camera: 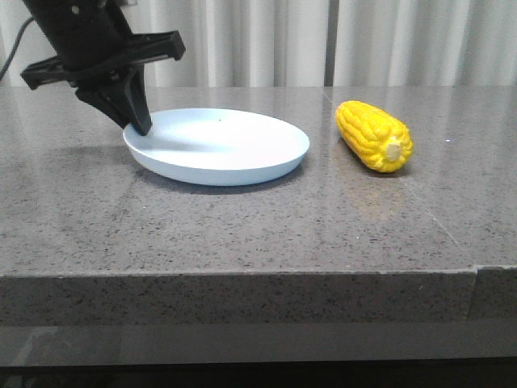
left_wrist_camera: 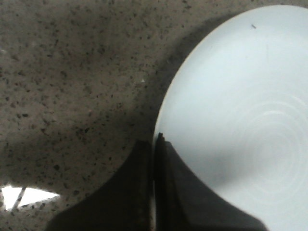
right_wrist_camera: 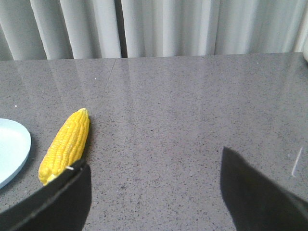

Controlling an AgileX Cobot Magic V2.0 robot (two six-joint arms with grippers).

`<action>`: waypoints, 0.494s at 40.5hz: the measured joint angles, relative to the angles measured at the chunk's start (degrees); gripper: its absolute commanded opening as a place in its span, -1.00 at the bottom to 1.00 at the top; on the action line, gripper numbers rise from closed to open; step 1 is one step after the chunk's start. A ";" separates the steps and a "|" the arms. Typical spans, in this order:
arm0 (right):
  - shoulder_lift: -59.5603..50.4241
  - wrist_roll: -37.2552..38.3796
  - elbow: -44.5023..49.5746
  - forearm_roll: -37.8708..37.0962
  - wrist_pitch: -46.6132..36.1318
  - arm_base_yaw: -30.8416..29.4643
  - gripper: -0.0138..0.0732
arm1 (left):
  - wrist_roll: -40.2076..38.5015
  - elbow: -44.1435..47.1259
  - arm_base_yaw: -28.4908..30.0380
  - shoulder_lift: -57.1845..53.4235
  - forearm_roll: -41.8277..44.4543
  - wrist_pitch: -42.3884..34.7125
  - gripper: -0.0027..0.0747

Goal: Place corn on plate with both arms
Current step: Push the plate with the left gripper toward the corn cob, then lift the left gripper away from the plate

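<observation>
The yellow corn point(camera: 373, 136) lies on the table to the right of the pale blue plate point(camera: 242, 153), apart from it, its beige cut end toward the front. My left gripper point(camera: 139, 121) is at the plate's left rim. In the left wrist view its fingers point(left_wrist_camera: 155, 142) are shut on the rim of the plate point(left_wrist_camera: 240, 110), one finger outside and one inside. My right gripper point(right_wrist_camera: 154, 192) is open and empty above bare table. The corn point(right_wrist_camera: 65, 142) lies just beyond one of its fingers, with the plate's edge point(right_wrist_camera: 12, 149) past it. The right gripper is out of the front view.
The grey speckled stone table point(camera: 242, 226) has its front edge point(camera: 242, 275) close to the camera. White curtains point(camera: 323, 40) hang behind the table's far edge.
</observation>
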 measured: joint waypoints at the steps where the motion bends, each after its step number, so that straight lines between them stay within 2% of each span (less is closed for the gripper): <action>1: 0.00 0.00 0.00 0.00 0.00 0.00 0.65 | 0.00 0.00 0.00 0.12 0.00 -0.12 -0.97; 5: 0.00 0.00 0.00 0.00 0.00 0.00 0.65 | 0.28 0.00 0.00 0.27 -0.35 -0.15 -0.85; 14: 0.00 0.00 0.00 0.00 0.00 0.00 0.65 | 1.80 0.00 0.00 0.27 -0.35 -0.38 -0.09; 20: 0.00 0.00 0.00 0.00 0.00 0.00 0.65 | 2.45 0.00 0.00 -1.73 1.89 -1.28 -0.06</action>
